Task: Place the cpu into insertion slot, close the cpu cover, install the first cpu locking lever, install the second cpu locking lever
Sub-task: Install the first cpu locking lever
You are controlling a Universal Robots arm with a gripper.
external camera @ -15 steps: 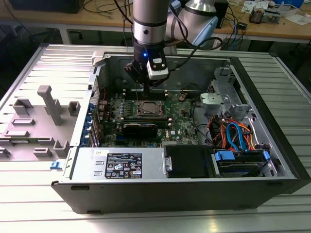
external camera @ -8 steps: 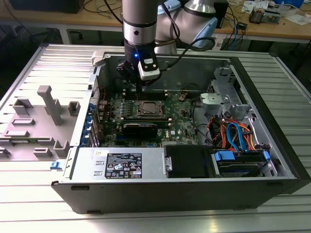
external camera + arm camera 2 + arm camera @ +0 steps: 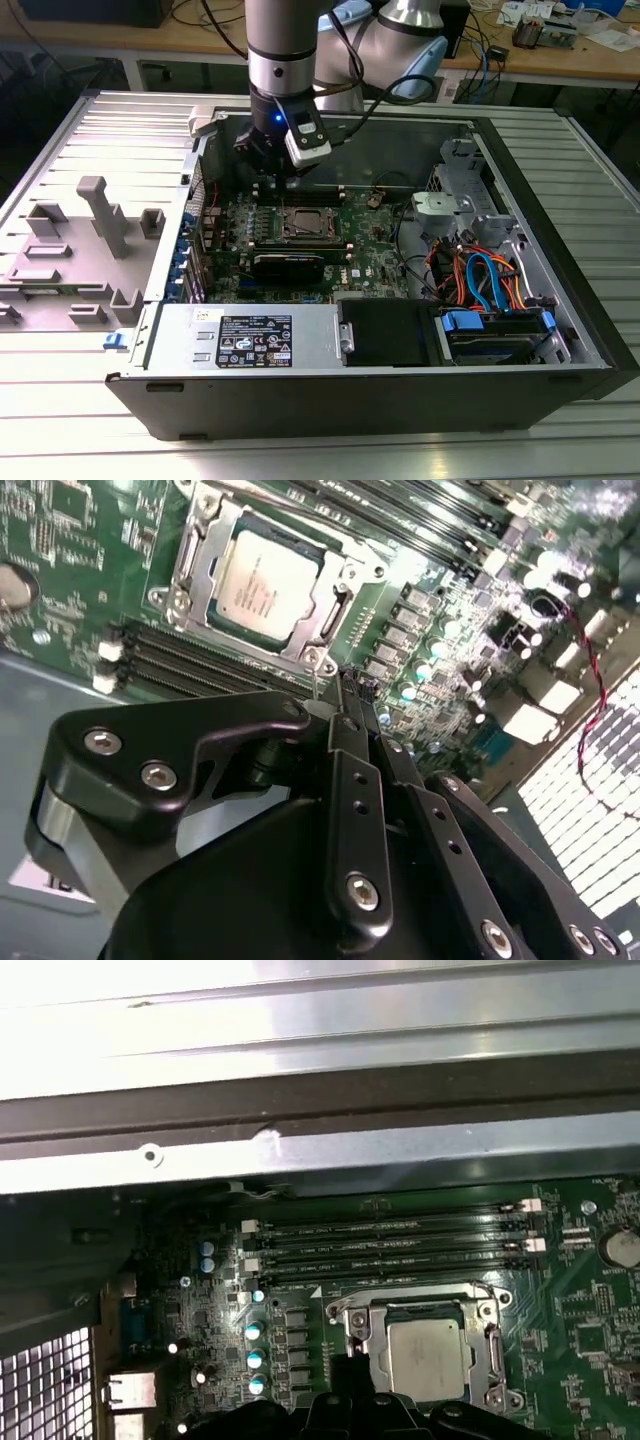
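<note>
- cpu [image 3: 262, 580]: dull silver square, faint print on top, seated flat in insertion slot [image 3: 240, 630] on green motherboard [image 3: 60, 550].
- cpu cover [image 3: 190, 552]: silver frame lying around chip edges.
- gripper [image 3: 355, 685]: fingers pressed together, empty, near the socket corner.

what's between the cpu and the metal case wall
In the first wrist view, four long black memory slots lie on the green board between the cpu and the case wall.
</note>
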